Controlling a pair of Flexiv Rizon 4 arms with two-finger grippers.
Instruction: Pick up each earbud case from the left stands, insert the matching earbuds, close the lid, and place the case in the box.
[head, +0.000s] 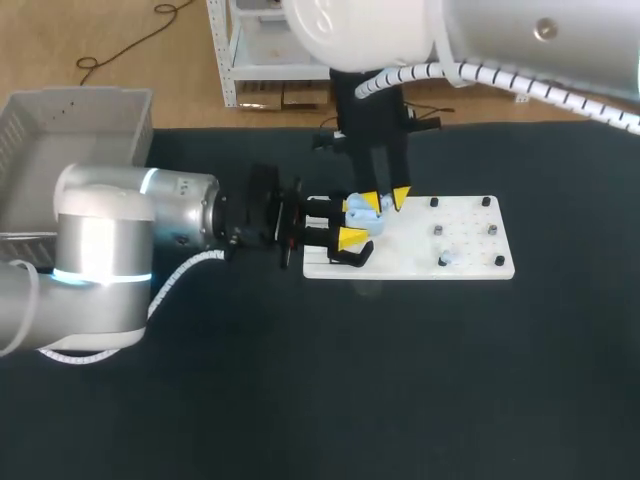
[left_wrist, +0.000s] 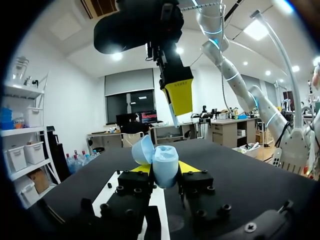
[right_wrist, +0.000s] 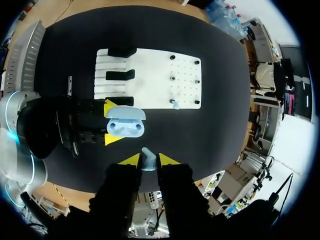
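Observation:
A light blue earbud case (head: 362, 212) with its lid open sits between the yellow tips of my left gripper (head: 355, 222), which is shut on it just over the left end of the white board (head: 470, 262). In the left wrist view the case (left_wrist: 165, 169) stands upright between the left gripper's (left_wrist: 165, 170) fingers. My right gripper (head: 391, 200) hangs right above the case, shut on a small pale blue earbud (right_wrist: 148, 159). From the right wrist view, the open case (right_wrist: 125, 125) lies ahead and to the left of the right gripper (right_wrist: 148, 161).
The white board (right_wrist: 150, 65) carries black stands (right_wrist: 120, 75) on its left and small pegs on its right, one with a pale earbud (right_wrist: 173, 103). A grey box (head: 75, 125) stands at the table's far left corner.

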